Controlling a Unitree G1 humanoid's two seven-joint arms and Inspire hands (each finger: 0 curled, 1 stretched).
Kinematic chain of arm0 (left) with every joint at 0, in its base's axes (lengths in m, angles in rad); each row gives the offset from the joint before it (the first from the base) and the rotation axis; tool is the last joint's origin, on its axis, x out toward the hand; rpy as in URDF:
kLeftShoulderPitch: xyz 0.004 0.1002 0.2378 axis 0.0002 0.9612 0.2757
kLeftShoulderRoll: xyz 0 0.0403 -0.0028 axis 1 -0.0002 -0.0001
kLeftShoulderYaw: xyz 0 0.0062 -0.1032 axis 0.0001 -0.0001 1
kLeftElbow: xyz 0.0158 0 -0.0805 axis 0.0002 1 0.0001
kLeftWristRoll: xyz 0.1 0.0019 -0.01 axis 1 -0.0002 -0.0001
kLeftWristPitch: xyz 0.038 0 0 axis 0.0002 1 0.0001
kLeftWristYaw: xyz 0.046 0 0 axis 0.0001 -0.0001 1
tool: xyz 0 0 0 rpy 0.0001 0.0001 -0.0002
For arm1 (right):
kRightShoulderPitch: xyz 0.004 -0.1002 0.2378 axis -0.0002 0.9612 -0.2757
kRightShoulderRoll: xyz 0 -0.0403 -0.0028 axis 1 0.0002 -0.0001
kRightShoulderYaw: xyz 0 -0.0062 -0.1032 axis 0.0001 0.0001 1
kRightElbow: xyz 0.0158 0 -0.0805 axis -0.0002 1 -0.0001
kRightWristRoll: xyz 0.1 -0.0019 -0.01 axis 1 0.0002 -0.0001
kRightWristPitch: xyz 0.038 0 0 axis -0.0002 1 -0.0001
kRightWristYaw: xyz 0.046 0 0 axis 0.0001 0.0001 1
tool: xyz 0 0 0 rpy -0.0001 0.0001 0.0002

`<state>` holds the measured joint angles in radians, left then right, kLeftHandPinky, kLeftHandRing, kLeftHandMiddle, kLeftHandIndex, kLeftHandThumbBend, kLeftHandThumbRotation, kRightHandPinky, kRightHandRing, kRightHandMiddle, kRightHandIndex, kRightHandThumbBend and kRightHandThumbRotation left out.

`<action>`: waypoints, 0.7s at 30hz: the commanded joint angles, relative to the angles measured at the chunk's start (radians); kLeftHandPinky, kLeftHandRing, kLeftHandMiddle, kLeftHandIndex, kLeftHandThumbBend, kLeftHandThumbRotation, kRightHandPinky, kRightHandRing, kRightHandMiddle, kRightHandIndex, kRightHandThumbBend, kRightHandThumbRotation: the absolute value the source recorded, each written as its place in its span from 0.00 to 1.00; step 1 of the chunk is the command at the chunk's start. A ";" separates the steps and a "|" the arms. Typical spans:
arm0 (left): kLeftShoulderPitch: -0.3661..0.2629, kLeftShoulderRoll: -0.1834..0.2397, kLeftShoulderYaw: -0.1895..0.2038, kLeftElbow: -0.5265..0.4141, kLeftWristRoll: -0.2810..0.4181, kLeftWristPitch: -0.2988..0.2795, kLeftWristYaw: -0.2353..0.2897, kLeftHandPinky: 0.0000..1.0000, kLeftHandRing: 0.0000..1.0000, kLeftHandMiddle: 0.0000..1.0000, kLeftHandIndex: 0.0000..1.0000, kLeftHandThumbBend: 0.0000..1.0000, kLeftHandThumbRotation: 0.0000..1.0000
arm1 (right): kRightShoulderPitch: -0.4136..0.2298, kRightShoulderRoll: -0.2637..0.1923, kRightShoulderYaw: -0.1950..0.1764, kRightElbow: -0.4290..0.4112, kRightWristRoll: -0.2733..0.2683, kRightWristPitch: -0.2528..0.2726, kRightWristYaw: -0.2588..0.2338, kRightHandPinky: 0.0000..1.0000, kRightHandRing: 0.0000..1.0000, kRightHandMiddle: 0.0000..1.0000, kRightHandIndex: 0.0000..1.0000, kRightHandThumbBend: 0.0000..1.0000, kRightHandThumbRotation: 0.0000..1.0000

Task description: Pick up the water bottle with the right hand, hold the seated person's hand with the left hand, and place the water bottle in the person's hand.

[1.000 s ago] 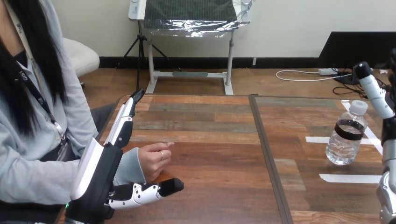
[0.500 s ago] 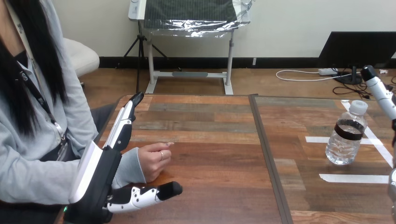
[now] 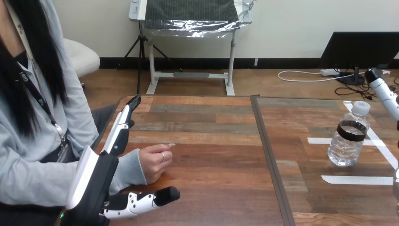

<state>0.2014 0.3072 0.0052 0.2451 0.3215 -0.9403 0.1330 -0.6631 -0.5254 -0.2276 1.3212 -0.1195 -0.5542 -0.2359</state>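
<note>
the left hand (image 3: 96, 181) stands at the table's (image 3: 211, 141) near left corner, opened wide. its fingers (image 3: 121, 127) stretch straight away along the left edge and its thumb (image 3: 141, 201) juts out to the right, high over the wood. the person's hand (image 3: 153, 162) rests on the table as a loose fist, seen through the fork between those fingers and the thumb, with the grey sleeve (image 3: 127, 172) cuff in line with the robot's palm in this view. nothing curls round the fist or the wrist, and i cannot tell whether palm and cuff truly touch. to the right of the fist the left panel lies bare all the way to the dark seam (image 3: 267, 155) that splits the table from front to back. the water bottle (image 3: 348, 139) stands upright on the right panel, well apart from the person's hand, with bare wood between it and the seam. it has a white cap and a dark band, and it sits among white tape strips (image 3: 355, 180), one just behind its base and one nearer the front edge. the right hand (image 3: 383, 92) comes in at the view's right edge, above and just beside the bottle's cap but not touching it. the one finger that shows is straight and holds nothing; the rest is cut off by the edge.
</note>
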 commanded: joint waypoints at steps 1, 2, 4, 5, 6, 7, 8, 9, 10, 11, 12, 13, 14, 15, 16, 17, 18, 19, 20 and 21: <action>-0.025 0.006 0.014 -0.054 -0.020 -0.020 -0.008 0.92 1.00 1.00 1.00 1.00 0.68 | -0.097 -0.017 0.011 0.004 -0.008 0.021 0.012 1.00 0.98 0.95 1.00 1.00 0.71; -0.023 0.005 0.014 -0.057 -0.023 -0.019 -0.010 0.92 1.00 1.00 1.00 1.00 0.68 | -0.099 -0.016 0.010 0.005 -0.008 0.031 0.015 0.99 0.97 0.95 1.00 1.00 0.70; -0.019 0.003 0.015 -0.062 -0.027 -0.017 -0.015 0.93 1.00 1.00 1.00 1.00 0.68 | -0.100 -0.015 0.010 0.006 -0.008 0.042 0.018 0.98 0.97 0.95 1.00 1.00 0.69; -0.017 0.002 0.016 -0.064 -0.028 -0.018 -0.016 0.93 1.00 1.00 1.00 1.00 0.68 | -0.102 -0.014 0.010 0.008 -0.007 0.052 0.022 0.98 0.96 0.95 1.00 1.00 0.69; -0.016 0.002 0.016 -0.065 -0.028 -0.019 -0.017 0.93 1.00 1.00 1.00 1.00 0.68 | -0.102 -0.014 0.009 0.009 -0.007 0.059 0.024 0.97 0.96 0.95 1.00 1.00 0.68; -0.015 0.001 0.017 -0.066 -0.028 -0.020 -0.017 0.93 1.00 1.00 1.00 1.00 0.68 | -0.103 -0.013 0.009 0.009 -0.007 0.063 0.026 0.95 0.96 0.95 1.00 1.00 0.68; -0.013 0.000 0.018 -0.069 -0.026 -0.019 -0.017 0.93 1.00 1.00 1.00 1.00 0.68 | -0.104 -0.012 0.010 0.010 -0.008 0.071 0.027 0.95 0.95 0.94 1.00 1.00 0.67; -0.011 -0.001 0.020 -0.072 -0.025 -0.019 -0.017 0.93 1.00 1.00 1.00 1.00 0.68 | -0.104 -0.010 0.011 0.010 -0.008 0.076 0.028 0.92 0.95 0.94 1.00 1.00 0.67; -0.009 -0.001 0.021 -0.074 -0.024 -0.019 -0.018 0.93 1.00 1.00 1.00 1.00 0.68 | -0.104 -0.010 0.011 0.010 -0.009 0.079 0.028 0.91 0.94 0.94 1.00 1.00 0.66; -0.007 -0.001 0.020 -0.078 -0.027 -0.018 -0.020 0.93 1.00 1.00 1.00 1.00 0.68 | -0.104 -0.007 0.011 0.011 -0.009 0.087 0.032 0.90 0.94 0.94 1.00 1.00 0.66; -0.005 -0.002 0.020 -0.080 -0.030 -0.018 -0.022 0.93 1.00 1.00 1.00 1.00 0.68 | -0.105 -0.006 0.011 0.011 -0.008 0.092 0.035 0.90 0.94 0.94 1.00 1.00 0.66; -0.005 -0.002 0.020 -0.081 -0.032 -0.017 -0.024 0.93 1.00 1.00 1.00 1.00 0.68 | -0.105 -0.005 0.011 0.011 -0.008 0.096 0.037 0.89 0.94 0.94 1.00 1.00 0.66; -0.003 -0.002 0.018 -0.085 -0.036 -0.015 -0.027 0.93 1.00 1.00 1.00 1.00 0.68 | -0.105 -0.003 0.010 0.012 -0.007 0.104 0.041 0.89 0.94 0.94 1.00 1.00 0.65; 0.000 -0.002 0.018 -0.088 -0.039 -0.015 -0.030 0.93 1.00 1.00 1.00 1.00 0.68 | -0.105 -0.001 0.009 0.012 -0.006 0.109 0.043 0.88 0.93 0.94 1.00 1.00 0.65; 0.003 -0.002 0.018 -0.090 -0.041 -0.015 -0.032 0.93 1.00 1.00 1.00 1.00 0.68 | -0.105 0.000 0.009 0.011 -0.005 0.113 0.045 0.88 0.93 0.94 1.00 1.00 0.64; 0.004 -0.001 0.017 -0.092 -0.045 -0.016 -0.035 0.93 1.00 1.00 1.00 1.00 0.68 | -0.105 0.003 0.007 0.012 -0.002 0.119 0.048 0.87 0.93 0.94 1.00 1.00 0.64; 0.005 -0.001 0.017 -0.092 -0.047 -0.017 -0.037 0.94 1.00 1.00 1.00 1.00 0.68 | -0.105 0.005 0.006 0.012 0.000 0.122 0.050 0.85 0.92 0.94 1.00 1.00 0.63; 0.005 -0.001 0.017 -0.093 -0.048 -0.018 -0.039 0.94 1.00 1.00 1.00 1.00 0.67 | -0.105 0.006 0.005 0.012 0.001 0.125 0.052 0.84 0.92 0.94 1.00 1.00 0.62; 0.006 -0.003 0.018 -0.094 -0.048 -0.018 -0.039 0.95 1.00 1.00 1.00 1.00 0.67 | -0.106 0.008 0.005 0.012 0.000 0.133 0.053 0.83 0.91 0.94 1.00 1.00 0.61; 0.008 -0.004 0.019 -0.097 -0.049 -0.018 -0.040 0.95 1.00 1.00 1.00 1.00 0.67 | -0.105 0.009 0.006 0.013 0.000 0.138 0.054 0.82 0.90 0.94 1.00 1.00 0.61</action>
<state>0.2366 0.3048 0.0137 0.2038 0.2992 -0.9431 0.0975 -0.6799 -0.5239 -0.2276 1.3409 -0.1202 -0.4321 -0.1887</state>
